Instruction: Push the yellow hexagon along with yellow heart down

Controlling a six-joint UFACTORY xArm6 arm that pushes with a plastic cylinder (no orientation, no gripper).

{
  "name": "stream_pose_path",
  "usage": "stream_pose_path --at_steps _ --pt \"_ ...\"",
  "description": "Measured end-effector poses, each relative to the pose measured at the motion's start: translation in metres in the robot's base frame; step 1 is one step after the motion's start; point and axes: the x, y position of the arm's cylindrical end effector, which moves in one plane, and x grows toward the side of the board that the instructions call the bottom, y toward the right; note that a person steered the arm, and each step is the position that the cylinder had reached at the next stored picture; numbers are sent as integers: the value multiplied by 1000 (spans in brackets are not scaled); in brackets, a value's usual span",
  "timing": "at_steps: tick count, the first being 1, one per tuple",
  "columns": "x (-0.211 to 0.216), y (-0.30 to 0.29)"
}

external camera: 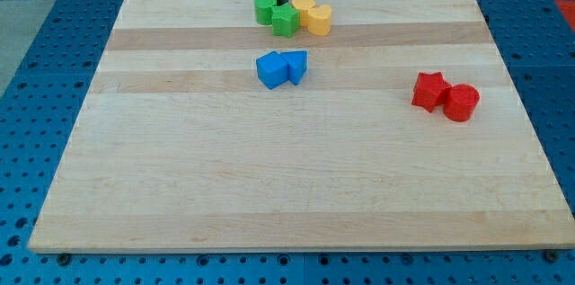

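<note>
Position of my tip [278, 2] decides the coming push: it stands at the view's top edge of the wooden board [180, 186], just behind the cluster of four blocks, between the green blocks and the yellow ones. I carry no pincer, only the dark rod, so there is nothing to be spread or pressed together.

The yellow hexagon [319, 20] lies just to the view's right of my tip and a little lower. The yellow heart [303, 6] sits farther off to the lower right of my tip, touching the hexagon at its upper left. Since "down" means toward the view's bottom, I judge that the tip must first shift to the right, to come behind both yellow blocks; otherwise it would rather push the green ones.

Count of things: two yellow blocks; two green blocks, a green round block [265, 8] and a green star [286, 21] touching the yellow pair; two blue blocks, a blue cube [271, 70] and a blue triangle [296, 66], near the middle; two red blocks, a red star [431, 90] and a red cylinder [462, 102], at the view's right.
</note>
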Motion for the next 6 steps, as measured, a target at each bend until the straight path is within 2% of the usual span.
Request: stream_pose_path --at_steps 1,4,6 --pt "8 5" --pt "22 87" --pt "55 100"
